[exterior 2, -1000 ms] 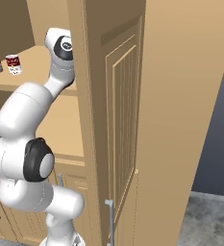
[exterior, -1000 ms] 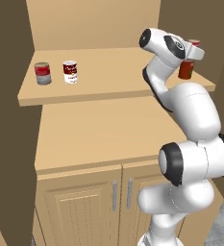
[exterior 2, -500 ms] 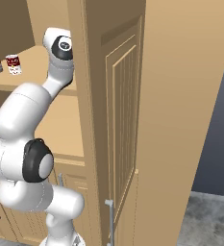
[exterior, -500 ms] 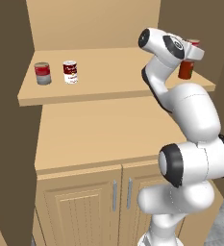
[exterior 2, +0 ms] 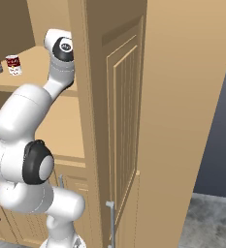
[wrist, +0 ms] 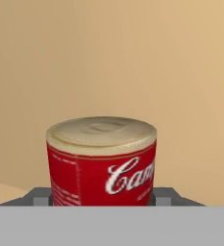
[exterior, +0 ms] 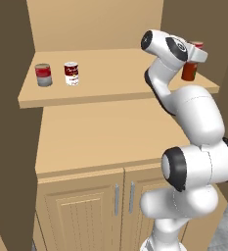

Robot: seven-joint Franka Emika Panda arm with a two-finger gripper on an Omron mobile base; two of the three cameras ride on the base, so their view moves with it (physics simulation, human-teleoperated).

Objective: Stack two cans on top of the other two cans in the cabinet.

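Observation:
My gripper [wrist: 101, 196] is shut on a red can [wrist: 103, 163] with white script and a cream lid; a dark fingertip [wrist: 39, 194] shows on each side of it. In the left base view that held can [exterior: 198, 45] is at the right end of the cabinet shelf [exterior: 110, 93], directly above the plain orange-red can [exterior: 189, 72]. Whether the two touch I cannot tell, as the white hand covers the join. At the shelf's left end stand a red-over-grey can [exterior: 43, 74] and a dark-red-and-white labelled can [exterior: 71, 73], side by side and apart.
The cabinet's brown side wall [exterior: 8, 98] closes the left, and a tall panelled side [exterior 2: 124, 121] hides the hand in the right base view. Below the shelf lies the counter [exterior: 105, 137] over two doors with metal handles [exterior: 116, 198]. The left cans [exterior 2: 3, 64] show there too.

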